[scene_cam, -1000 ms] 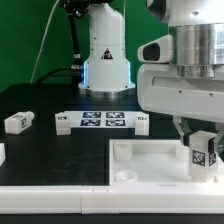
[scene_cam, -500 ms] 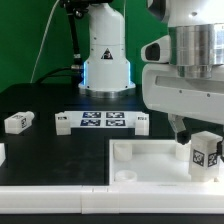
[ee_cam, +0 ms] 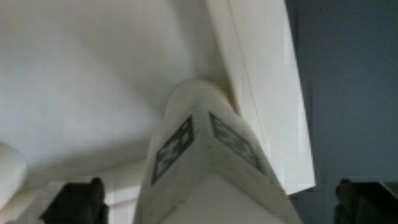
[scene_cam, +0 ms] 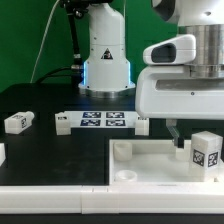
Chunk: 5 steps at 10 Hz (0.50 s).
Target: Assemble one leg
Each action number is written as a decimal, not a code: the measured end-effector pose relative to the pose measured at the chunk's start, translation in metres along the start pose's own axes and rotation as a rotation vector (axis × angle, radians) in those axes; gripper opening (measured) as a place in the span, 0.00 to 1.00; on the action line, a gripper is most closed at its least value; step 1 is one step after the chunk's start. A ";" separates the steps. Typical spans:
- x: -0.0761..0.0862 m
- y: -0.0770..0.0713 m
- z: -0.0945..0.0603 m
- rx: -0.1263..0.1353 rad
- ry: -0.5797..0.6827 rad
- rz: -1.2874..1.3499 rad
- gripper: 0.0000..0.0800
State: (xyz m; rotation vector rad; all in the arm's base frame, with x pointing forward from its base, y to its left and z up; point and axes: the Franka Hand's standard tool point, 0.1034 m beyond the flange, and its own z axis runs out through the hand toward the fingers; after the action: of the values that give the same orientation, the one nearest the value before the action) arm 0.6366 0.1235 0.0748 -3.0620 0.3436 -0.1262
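Nearest, the white tray (scene_cam: 150, 165) on the black bench (scene_cam: 40, 100). The leg (scene_cam: 206, 152) stands upright in its 3 o'clock corner (tag outward). The end effector (scene_cam: 178, 133) hovers beside it, open, gripping nothing. Farther, the marker board (scene_cam: 102, 122).

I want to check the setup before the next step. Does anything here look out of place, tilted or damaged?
Nothing stands out. One leg stands upright on the white tray at the exterior view's right, below the gripper. Another leg lies on the black table at the left. The marker board lies flat. No damage shows.
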 end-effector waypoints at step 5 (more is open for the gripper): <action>0.000 0.002 0.001 -0.009 -0.002 -0.412 0.67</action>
State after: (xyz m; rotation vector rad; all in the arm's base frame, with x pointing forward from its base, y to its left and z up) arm 0.6359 0.1221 0.0740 -3.0938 -0.2913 -0.1390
